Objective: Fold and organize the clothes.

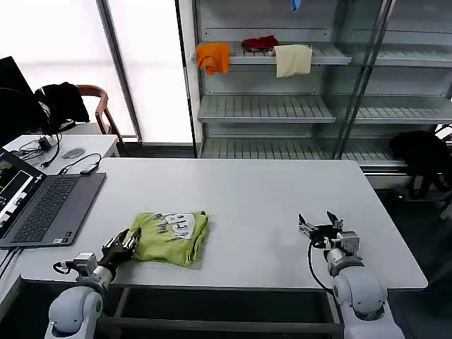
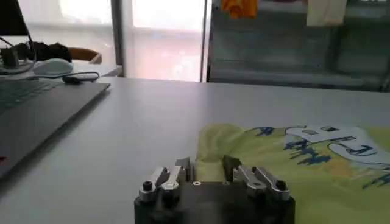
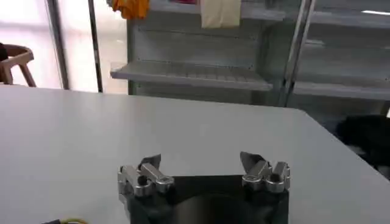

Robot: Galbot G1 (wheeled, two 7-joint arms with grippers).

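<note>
One yellow-green T-shirt [image 1: 171,236] lies folded on the near left part of the one white table [image 1: 254,205]. Two grippers rest at the near edge: the left gripper [image 1: 127,242], its fingers narrowly parted at the shirt's left edge, and the right gripper [image 1: 318,224], its fingers spread wide, well apart from the shirt. One laptop [image 1: 42,206] sits at the far left of the table. Three cloths lie on one far shelf: one orange cloth [image 1: 213,58], one red cloth [image 1: 260,43] and one cream cloth [image 1: 293,60]. One wooden chair [image 1: 99,106] stands far left, beside one computer mouse [image 1: 72,152].
</note>
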